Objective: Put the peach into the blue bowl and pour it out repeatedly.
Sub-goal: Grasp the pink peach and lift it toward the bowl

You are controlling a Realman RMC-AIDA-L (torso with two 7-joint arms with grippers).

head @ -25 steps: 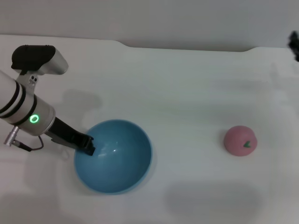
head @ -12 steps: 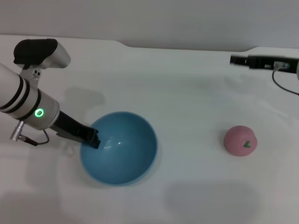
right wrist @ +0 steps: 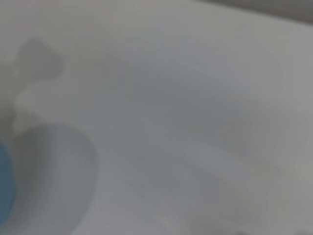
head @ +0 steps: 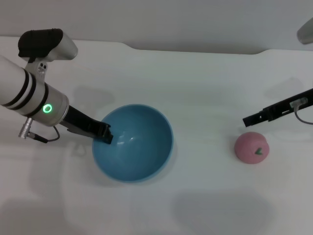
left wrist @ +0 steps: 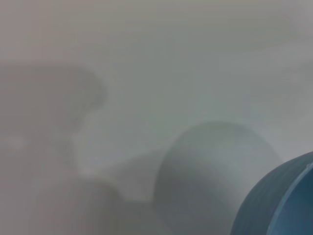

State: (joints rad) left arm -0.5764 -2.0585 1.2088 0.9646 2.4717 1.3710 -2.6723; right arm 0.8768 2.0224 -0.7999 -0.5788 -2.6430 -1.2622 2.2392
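Observation:
The blue bowl [head: 142, 147] stands upright and empty on the white table, left of centre. My left gripper [head: 103, 134] is shut on its left rim. A part of the bowl's outer wall also shows in the left wrist view [left wrist: 283, 200], and a sliver of it shows in the right wrist view [right wrist: 4, 186]. The pink peach [head: 252, 147] with its green leaf mark lies on the table at the right, well apart from the bowl. My right gripper [head: 250, 120] reaches in from the right edge, and its tip is just above and to the left of the peach.
The white table [head: 195, 88] spreads between the bowl and the peach, with its far edge along the top. A cable hangs from the right arm [head: 298, 110].
My left gripper has carried the bowl to the right and a little farther back. My right arm has swung in from the top right and come down close to the peach.

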